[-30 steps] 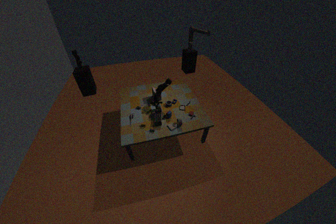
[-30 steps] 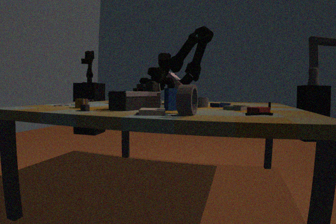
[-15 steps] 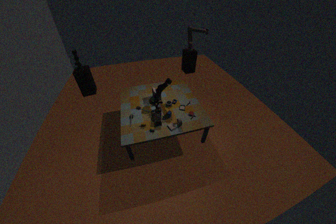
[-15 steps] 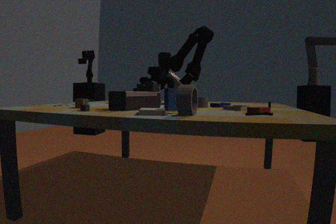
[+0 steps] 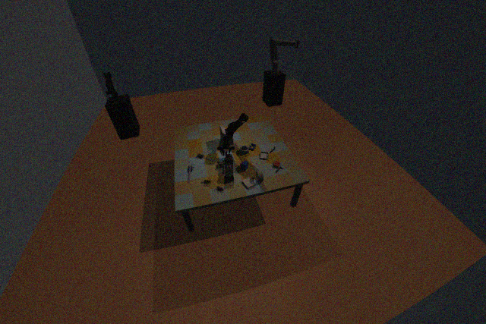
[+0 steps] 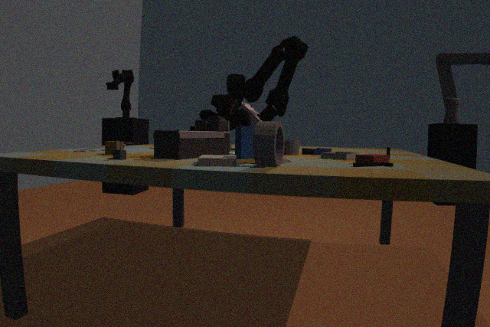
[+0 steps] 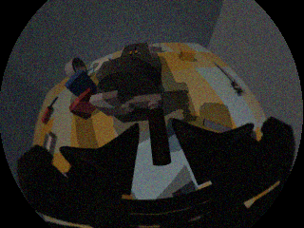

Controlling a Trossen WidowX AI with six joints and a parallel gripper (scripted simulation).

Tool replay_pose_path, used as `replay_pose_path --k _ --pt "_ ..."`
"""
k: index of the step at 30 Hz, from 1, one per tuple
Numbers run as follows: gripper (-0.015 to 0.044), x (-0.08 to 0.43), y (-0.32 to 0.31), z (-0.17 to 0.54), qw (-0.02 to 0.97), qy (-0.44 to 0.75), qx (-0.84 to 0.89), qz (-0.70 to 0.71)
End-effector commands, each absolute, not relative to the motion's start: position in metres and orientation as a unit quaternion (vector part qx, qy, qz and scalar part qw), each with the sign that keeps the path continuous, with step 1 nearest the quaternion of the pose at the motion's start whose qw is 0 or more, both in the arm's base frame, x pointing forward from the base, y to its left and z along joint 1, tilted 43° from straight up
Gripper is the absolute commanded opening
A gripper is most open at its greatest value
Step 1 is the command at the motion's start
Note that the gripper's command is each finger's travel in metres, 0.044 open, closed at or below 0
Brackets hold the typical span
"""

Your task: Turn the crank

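Note:
The machine is a dark, long body on the table. In the wrist view it lies beyond my fingers, with two tiny yellowish marks near its top. The red pointer cannot be made out there, so its level against the marks cannot be told. The dark crank handle is a straight post rising toward the wrist camera. My gripper is open. Its fingers stand on both sides of the handle, with a visible gap on each side.
A blue block and a grey ring stand beside the machine. A red block lies left of it in the wrist view. A pale flat tray lies near the table's front edge. Two other arms stand on dark pedestals beyond the table.

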State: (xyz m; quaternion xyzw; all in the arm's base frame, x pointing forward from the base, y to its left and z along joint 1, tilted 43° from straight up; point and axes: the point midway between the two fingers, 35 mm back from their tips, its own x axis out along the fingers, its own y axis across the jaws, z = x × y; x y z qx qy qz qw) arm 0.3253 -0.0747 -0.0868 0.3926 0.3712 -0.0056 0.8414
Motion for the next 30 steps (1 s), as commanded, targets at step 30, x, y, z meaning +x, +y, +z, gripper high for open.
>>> replay_pose_path --k 30 --pt "0.0440 0.322 -0.141 -0.021 0.842 0.373 0.390 -0.009"
